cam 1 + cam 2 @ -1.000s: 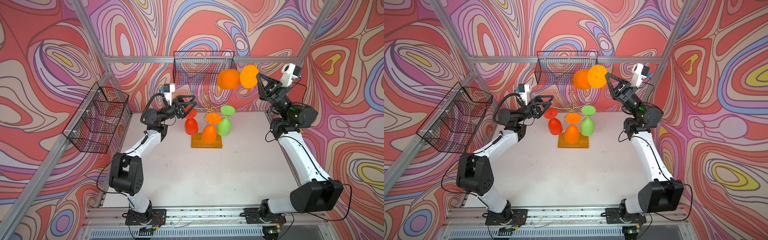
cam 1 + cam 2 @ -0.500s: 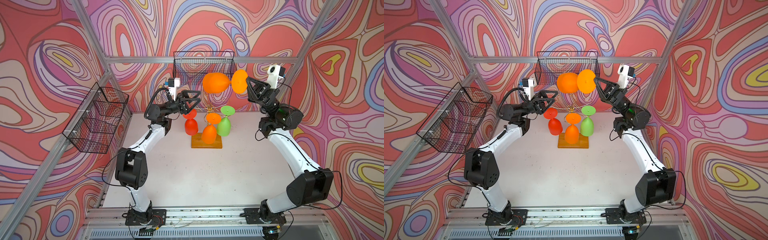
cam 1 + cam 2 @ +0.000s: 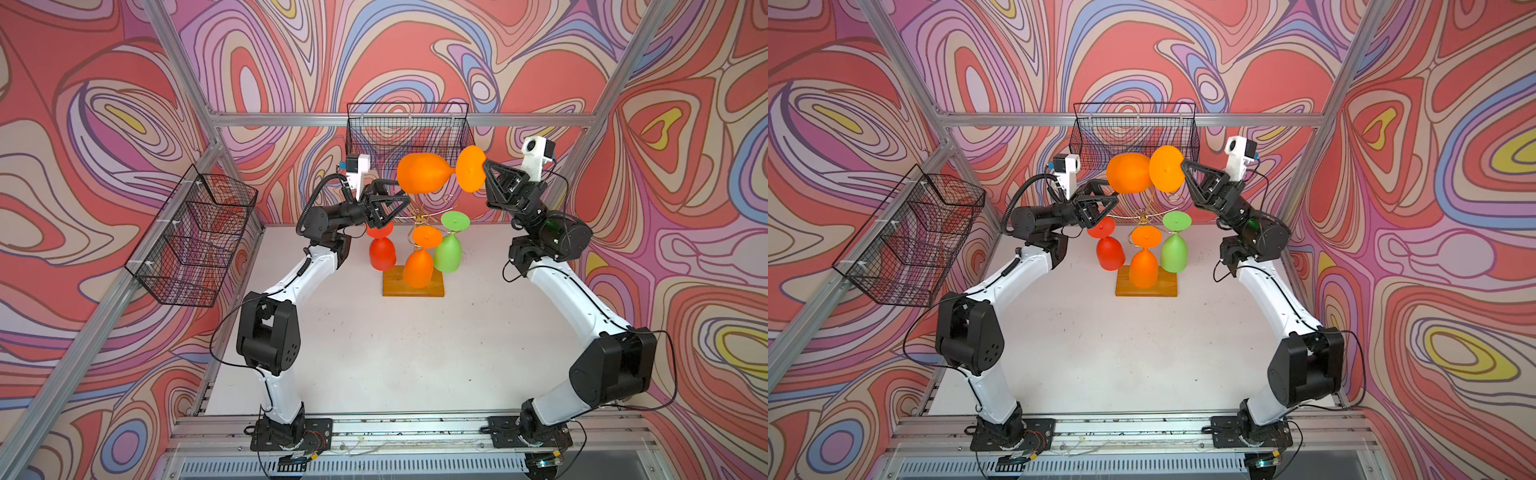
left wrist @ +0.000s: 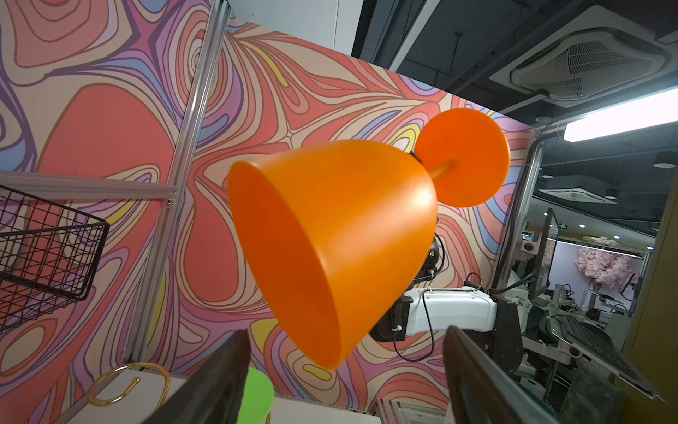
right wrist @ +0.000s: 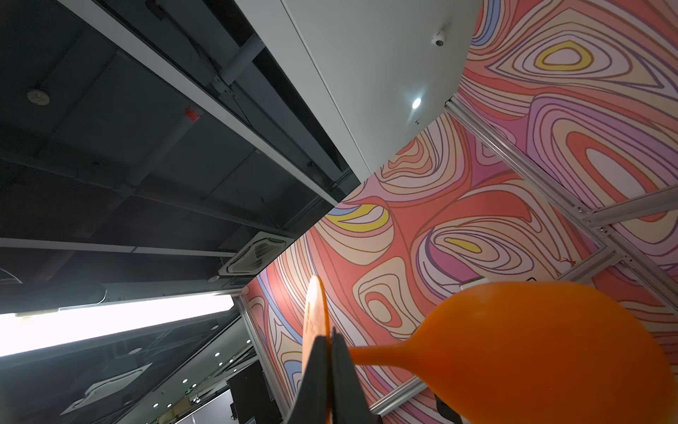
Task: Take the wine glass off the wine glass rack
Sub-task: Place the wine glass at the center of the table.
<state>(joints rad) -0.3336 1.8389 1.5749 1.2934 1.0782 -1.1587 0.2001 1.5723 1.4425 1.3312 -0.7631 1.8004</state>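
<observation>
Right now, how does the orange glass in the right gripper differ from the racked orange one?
The held orange glass lies sideways, its foot pinched by the right gripper; the racked orange glass hangs bowl-down from the wine glass rack. The held one is above the rack, the racked one low over its base. Same colour and shape.

Swirl-patterned walls (image 3: 124, 104): red, pink, purple, cream. Aluminium frame (image 3: 399, 119) along edges. White tabletop (image 3: 395, 353), lightly scuffed. Black wire side basket (image 3: 195, 245), rear basket (image 3: 409, 124). Overhead: dark ceiling (image 5: 110, 147), lit strip light (image 5: 110, 323), air-conditioning cassette (image 4: 587, 62).
</observation>
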